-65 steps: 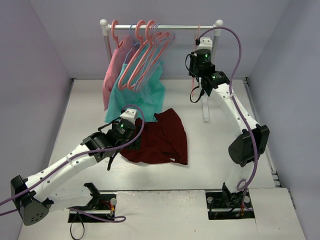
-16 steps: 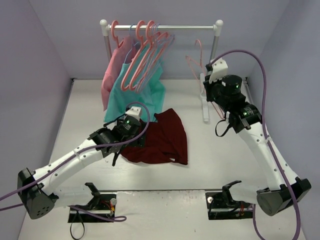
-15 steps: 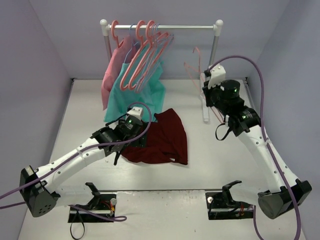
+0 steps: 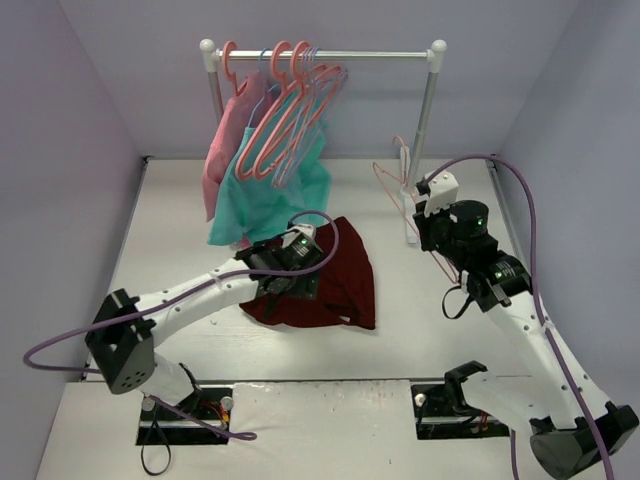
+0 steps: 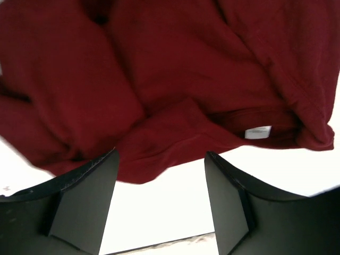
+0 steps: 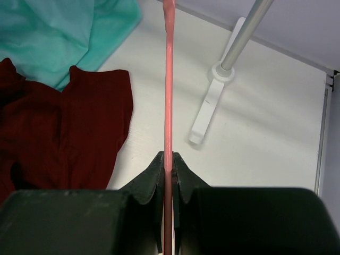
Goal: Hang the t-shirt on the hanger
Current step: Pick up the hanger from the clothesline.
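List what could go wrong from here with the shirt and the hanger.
1. The right gripper pinches the hanger by one thin bar only, so it may swivel or slip.
2. The t-shirt lies crumpled, with folds beside the neck tag. The open left gripper above it might pinch several layers at once.
3. The hanger is near the rack post and could catch on it.

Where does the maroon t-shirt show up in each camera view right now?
Top external: t-shirt, centre of picture.
Left wrist: t-shirt fills the upper frame.
Right wrist: t-shirt at lower left.
Shared landmark: teal garment, just beyond it in the top external and right wrist views; not in the left wrist view.
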Controlling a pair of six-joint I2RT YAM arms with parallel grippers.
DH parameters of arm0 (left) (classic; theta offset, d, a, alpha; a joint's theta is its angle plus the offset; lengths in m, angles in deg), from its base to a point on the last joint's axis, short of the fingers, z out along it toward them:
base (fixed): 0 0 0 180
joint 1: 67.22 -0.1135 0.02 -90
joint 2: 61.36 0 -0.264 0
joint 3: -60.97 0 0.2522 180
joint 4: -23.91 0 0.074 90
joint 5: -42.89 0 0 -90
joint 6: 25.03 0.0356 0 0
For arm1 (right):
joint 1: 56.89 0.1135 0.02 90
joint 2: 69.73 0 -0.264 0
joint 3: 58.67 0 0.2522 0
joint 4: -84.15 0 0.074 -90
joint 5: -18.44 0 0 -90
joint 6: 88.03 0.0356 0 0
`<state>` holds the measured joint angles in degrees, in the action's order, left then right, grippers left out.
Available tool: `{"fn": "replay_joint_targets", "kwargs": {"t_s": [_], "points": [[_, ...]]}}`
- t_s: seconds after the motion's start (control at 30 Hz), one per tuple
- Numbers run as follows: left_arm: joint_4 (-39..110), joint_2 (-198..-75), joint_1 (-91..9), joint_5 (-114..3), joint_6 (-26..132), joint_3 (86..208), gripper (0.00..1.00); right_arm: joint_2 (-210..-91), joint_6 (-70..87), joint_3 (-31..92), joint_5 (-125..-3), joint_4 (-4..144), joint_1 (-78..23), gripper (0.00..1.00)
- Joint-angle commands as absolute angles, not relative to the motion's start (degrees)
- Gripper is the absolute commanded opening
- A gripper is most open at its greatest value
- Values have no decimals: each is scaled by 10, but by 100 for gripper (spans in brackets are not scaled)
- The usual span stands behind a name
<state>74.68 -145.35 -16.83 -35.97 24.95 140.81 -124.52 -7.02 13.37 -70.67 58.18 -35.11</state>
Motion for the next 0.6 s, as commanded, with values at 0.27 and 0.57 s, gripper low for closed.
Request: {"fn": "replay_joint_targets", "kwargs": {"t_s": [0.27, 0.57], "points": [[746, -1583, -132, -295, 132, 1488, 59, -1178, -52, 82, -700, 610, -353, 0], [823, -1673, -105, -249, 74, 1580, 58, -1108, -14, 52, -674, 583, -352, 0]]}}
